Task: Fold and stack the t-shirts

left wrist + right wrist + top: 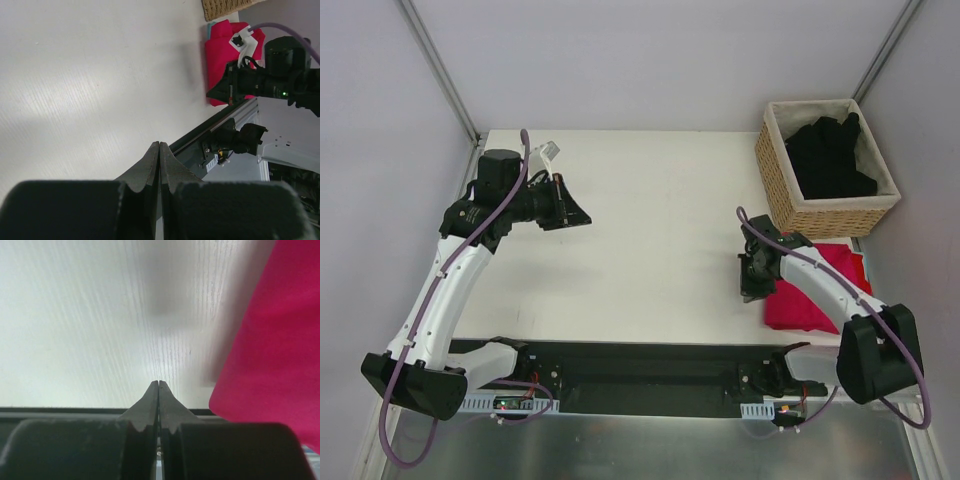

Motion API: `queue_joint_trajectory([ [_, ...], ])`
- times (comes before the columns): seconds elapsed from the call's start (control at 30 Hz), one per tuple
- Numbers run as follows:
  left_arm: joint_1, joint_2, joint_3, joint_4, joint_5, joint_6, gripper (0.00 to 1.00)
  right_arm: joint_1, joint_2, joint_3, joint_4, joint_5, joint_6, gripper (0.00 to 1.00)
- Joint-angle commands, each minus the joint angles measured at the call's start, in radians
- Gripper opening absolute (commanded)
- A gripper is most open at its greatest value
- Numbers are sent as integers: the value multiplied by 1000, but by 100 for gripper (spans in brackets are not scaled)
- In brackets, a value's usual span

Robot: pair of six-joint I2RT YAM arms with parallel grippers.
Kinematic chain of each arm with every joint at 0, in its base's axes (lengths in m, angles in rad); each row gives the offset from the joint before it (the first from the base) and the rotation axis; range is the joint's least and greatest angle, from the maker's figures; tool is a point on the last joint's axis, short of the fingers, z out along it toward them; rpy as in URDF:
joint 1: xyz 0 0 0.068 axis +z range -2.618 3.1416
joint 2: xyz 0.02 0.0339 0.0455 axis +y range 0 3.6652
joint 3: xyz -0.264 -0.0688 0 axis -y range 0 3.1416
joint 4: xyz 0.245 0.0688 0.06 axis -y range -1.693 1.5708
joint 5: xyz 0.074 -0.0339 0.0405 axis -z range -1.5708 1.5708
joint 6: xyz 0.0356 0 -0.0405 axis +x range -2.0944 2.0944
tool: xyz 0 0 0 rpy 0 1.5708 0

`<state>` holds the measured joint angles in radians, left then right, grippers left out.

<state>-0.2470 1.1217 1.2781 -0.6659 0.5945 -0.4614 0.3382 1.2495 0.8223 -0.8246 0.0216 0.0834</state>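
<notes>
White table (650,230) across whole view. In far right corner, wicker basket (780,180) with black shirts (830,155) heaped inside. Just in front of basket, folded pink shirt (810,300) lying flat on table near right edge. Over left side of table, left gripper (582,220), jaws pressed fully together, holding nothing. Just beside left edge of pink shirt, right gripper (751,293), jaws also fully together, gripping nothing.

no readable text, labels or nos. anywhere in view.
</notes>
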Motion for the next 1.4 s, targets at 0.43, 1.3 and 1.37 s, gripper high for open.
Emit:
queue_joint_trajectory([
  [0.43, 8, -11, -30, 45, -27, -2, 0, 18, 267, 44, 87, 247, -20, 1],
  [1.3, 54, -17, 55, -96, -91, 115, 0, -133, 499, 267, -93, 373, -116, 1],
  [1.37, 55, -19, 58, -100, -97, 115, 0, -146, 508, 273, -100, 383, -132, 1],
])
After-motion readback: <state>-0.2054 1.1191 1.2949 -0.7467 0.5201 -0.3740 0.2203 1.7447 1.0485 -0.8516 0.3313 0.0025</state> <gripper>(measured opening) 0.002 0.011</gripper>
